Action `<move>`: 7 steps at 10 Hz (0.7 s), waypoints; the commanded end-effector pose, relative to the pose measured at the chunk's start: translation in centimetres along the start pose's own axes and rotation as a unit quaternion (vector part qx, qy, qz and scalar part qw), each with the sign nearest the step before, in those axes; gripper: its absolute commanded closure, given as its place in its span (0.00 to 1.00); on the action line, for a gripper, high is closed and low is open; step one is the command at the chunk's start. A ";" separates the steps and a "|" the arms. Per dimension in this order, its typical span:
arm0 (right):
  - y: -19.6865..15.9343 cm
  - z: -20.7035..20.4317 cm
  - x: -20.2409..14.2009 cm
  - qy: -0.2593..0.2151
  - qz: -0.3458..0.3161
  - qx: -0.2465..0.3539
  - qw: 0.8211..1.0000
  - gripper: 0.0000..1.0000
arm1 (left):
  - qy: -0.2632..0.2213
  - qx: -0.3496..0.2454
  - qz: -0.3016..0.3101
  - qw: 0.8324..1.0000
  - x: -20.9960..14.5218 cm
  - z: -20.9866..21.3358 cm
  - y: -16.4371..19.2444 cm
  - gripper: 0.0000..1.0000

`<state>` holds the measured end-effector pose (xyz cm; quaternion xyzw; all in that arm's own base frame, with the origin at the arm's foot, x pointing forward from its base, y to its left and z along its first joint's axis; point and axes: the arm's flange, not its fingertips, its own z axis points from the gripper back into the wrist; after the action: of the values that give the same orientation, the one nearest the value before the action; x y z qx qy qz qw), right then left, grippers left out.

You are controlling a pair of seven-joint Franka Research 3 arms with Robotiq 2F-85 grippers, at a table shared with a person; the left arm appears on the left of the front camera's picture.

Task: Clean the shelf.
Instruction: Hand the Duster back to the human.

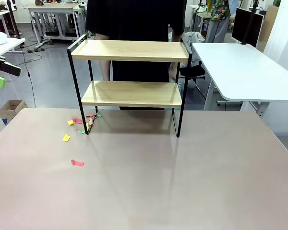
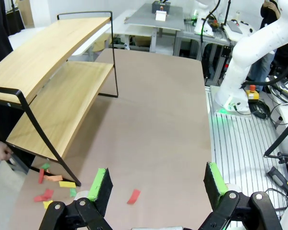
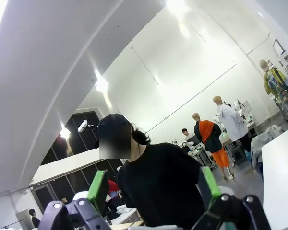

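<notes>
Both grippers spread, empty: left gripper (image 2: 157, 184), right gripper (image 3: 153, 188). Two-tier wooden shelf (image 1: 129, 93) on counter (image 1: 182, 177); coloured paper scraps (image 1: 77, 163) beside its leg.

shelf (image 1: 129, 72) | upright, far side of table; 2 wood boards bare; black frame

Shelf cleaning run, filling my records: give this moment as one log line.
shelf: both boards bare | paper scraps: on table by its left leg | left gripper: jaws open, raised well left of scraps | right gripper: jaws open, raised toward person
</notes>
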<state>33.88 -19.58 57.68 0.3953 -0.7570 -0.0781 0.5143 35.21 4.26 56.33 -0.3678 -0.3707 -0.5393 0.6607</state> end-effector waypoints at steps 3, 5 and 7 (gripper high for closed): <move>0.3 0.0 0.0 -0.003 0.002 0.000 1.000 0.00 | -0.010 -0.001 -0.006 1.000 0.2 0.0 0.0 0.00; 0.3 0.0 0.0 -0.003 0.002 0.000 1.000 0.00 | -0.010 -0.001 -0.006 1.000 0.2 0.0 0.0 0.00; 0.3 0.0 0.0 -0.003 0.002 0.000 1.000 0.00 | -0.010 -0.001 -0.006 1.000 0.2 0.0 0.0 0.00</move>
<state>33.90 -19.55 57.68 0.3953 -0.7569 -0.0779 0.5145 35.21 4.26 56.33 -0.3678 -0.3707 -0.5393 0.6607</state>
